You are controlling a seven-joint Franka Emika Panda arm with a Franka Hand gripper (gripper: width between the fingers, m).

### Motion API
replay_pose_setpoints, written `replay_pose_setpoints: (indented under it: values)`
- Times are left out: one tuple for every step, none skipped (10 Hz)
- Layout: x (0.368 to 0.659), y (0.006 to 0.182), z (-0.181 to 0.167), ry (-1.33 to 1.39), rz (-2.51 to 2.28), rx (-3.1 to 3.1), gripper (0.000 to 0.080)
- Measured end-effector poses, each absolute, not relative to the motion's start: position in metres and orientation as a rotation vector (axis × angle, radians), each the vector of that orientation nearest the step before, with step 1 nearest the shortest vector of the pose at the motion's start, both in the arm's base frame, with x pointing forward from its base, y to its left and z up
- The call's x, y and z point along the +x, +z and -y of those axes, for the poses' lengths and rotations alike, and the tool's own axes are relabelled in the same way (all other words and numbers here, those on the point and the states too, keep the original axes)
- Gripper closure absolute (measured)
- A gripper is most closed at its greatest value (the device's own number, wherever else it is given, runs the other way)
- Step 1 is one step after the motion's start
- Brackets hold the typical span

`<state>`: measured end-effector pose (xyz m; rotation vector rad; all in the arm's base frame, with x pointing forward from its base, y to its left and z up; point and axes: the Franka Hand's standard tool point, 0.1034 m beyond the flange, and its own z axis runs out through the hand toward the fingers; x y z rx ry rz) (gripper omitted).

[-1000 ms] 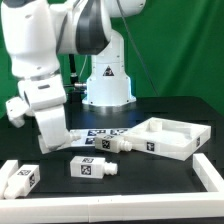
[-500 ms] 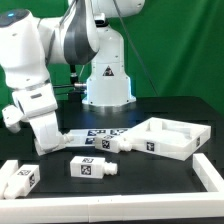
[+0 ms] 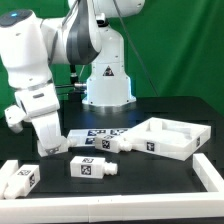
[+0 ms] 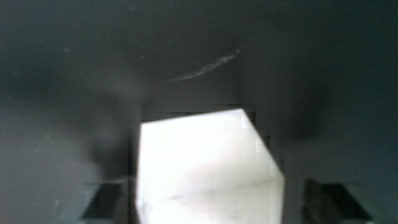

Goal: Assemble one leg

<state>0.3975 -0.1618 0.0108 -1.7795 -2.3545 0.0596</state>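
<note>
You see fingers (image 3: 49, 147) spread apart, gripping nothing; leg (image 3: 90, 167) lies on worktop (image 3: 150, 185) just beside, toward exterior view's right.

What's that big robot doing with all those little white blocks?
It is building furniture and wants one leg. Its tool hangs low over the black table, at the exterior view's left, open and gripping nothing yet. The wrist view shows a white piece right under the tool, but it is too blurry to name. One leg lies loose close by, another leg at the near corner, and a third leg against the white tray.
</note>
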Motion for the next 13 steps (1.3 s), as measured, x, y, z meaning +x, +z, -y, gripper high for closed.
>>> replay_pose_setpoints:
  values:
    - [0.4, 0.023, 0.147, 0.071, 2.298, -1.875, 0.0232]
    - [0.4, 0.036, 0.125, 0.088, 2.245, -1.952, 0.0167]
    - [0.402, 0.051, 0.103, 0.114, 2.175, -2.035, 0.0154]
    - [0.409, 0.067, 0.085, 0.128, 2.125, -2.11, 0.0154]
    - [0.415, 0.073, 0.078, 0.126, 2.078, -2.178, 0.0151]
    - [0.418, 0.071, 0.086, 0.123, 2.084, -2.174, 0.0151]
    - [0.417, 0.07, 0.086, 0.125, 2.075, -2.18, 0.0151]
    - [0.417, 0.07, 0.085, 0.124, 2.077, -2.176, 0.0151]
    - [0.417, 0.07, 0.085, 0.125, 2.076, -2.177, 0.0151]
    - [0.415, 0.069, 0.08, 0.13, 1.995, -2.258, 0.0151]
    - [0.406, 0.067, 0.059, 0.149, 1.833, -2.405, 0.0151]
    - [0.405, 0.067, 0.039, 0.161, 1.751, -2.471, 0.0151]
    - [0.409, 0.067, 0.017, 0.156, 1.64, -2.559, 0.0151]
